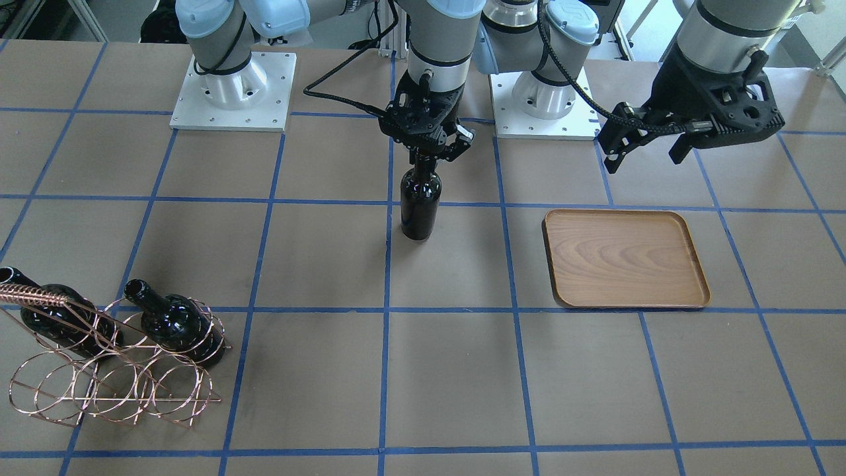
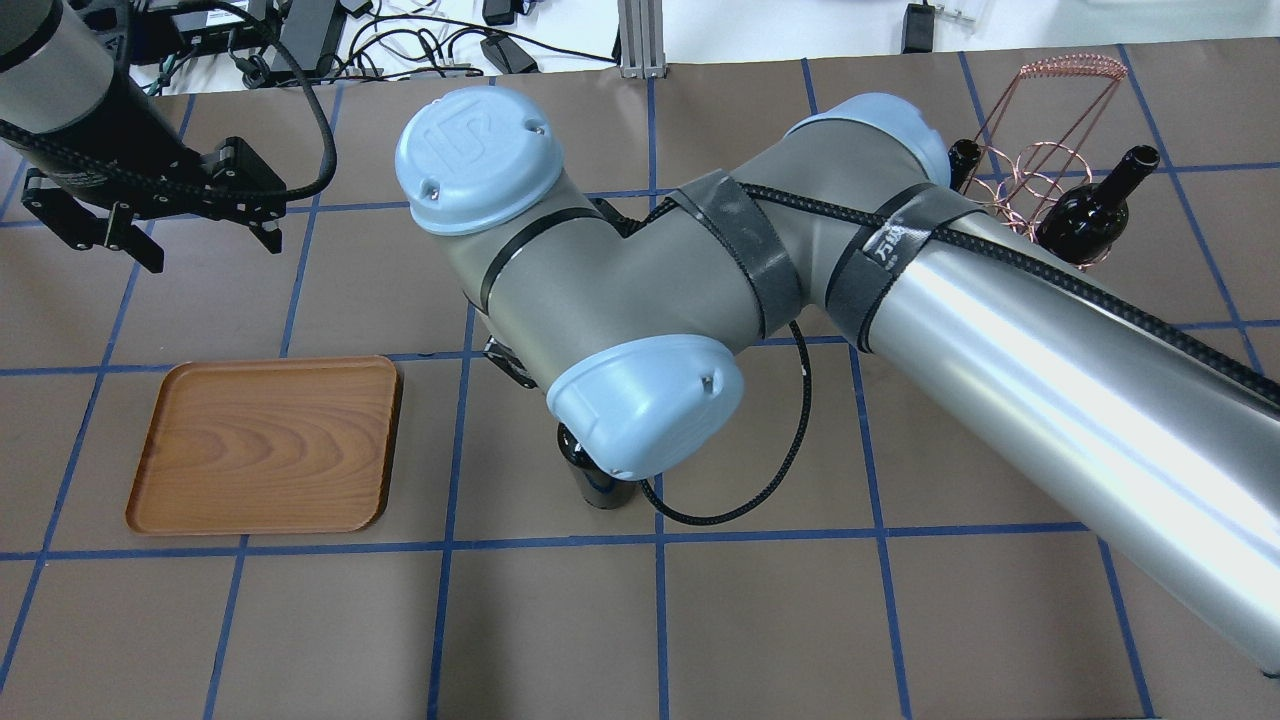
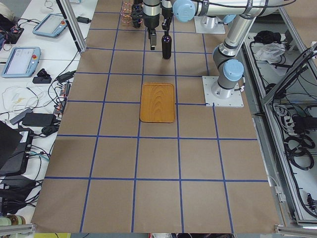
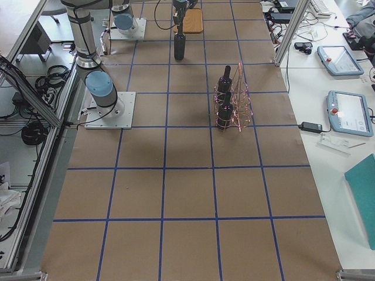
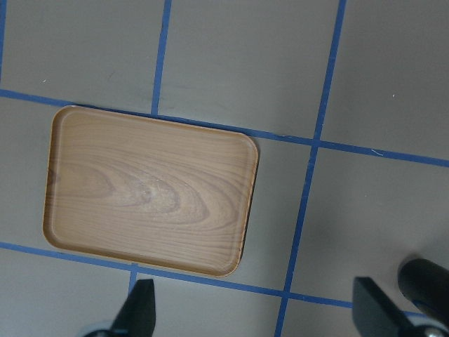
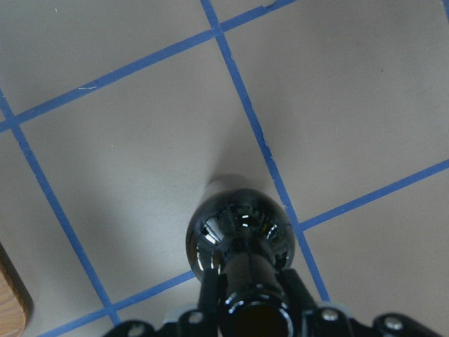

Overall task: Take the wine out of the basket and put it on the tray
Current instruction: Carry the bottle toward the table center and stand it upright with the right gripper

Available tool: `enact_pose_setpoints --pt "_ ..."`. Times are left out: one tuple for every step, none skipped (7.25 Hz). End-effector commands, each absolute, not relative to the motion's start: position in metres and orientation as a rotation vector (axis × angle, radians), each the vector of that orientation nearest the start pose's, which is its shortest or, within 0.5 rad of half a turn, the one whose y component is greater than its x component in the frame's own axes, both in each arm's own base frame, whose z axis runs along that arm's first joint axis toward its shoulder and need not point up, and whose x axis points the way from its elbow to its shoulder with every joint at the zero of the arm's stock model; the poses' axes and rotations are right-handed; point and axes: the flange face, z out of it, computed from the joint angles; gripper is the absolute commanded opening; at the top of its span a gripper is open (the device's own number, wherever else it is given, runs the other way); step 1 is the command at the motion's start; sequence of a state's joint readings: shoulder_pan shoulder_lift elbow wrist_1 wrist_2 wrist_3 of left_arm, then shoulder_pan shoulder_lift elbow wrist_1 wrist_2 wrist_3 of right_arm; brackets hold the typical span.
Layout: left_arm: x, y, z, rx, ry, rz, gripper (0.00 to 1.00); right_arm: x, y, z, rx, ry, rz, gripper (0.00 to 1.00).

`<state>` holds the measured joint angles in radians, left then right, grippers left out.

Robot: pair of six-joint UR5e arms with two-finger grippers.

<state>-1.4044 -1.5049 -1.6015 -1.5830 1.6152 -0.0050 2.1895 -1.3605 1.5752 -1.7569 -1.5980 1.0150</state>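
Dark wine (image 1: 420,205) upright in right gripper (image 1: 429,153), between basket (image 1: 112,390) and tray (image 1: 624,258).

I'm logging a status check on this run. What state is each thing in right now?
tray: flat on the table, empty.
wine: upright, held by its neck, not on the tray.
right gripper: shut on the wine.
left gripper: open, empty, above the table.
basket: upright, holding two bottles, other loops empty.
first basket bottle: lying tilted in a loop.
second basket bottle: likewise tilted in a loop.
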Motion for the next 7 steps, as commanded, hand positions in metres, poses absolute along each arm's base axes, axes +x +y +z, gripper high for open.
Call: enact_pose_setpoints --pt "-0.051 -0.475 0.503 -0.267 3.087 0.045 1.0 0.437 -0.386 0.393 0.614 3.127 -0.016 0.14" --pt "-0.052 -0.474 0.503 -0.266 3.097 0.057 1.0 0.437 -0.385 0.392 0.619 3.127 -0.018 0.89" --pt "-0.05 -0.477 0.496 -0.267 3.092 0.086 1.0 0.438 -0.387 0.393 0.601 3.123 -0.022 1.0" --pt "-0.051 -0.476 0.497 -0.267 3.092 0.079 1.0 0.435 -0.394 0.4 0.533 3.112 -0.037 1.0" --pt "-0.051 -0.478 0.496 -0.265 3.093 0.081 1.0 0.427 -0.41 0.419 0.435 3.073 -0.063 1.0" --pt "-0.05 -0.479 0.493 -0.267 3.092 0.098 1.0 0.396 -0.447 0.453 0.359 3.071 -0.124 1.0" --pt "-0.05 -0.476 0.493 -0.257 3.073 0.095 1.0 0.336 -0.466 0.49 0.322 3.092 -0.099 1.0"
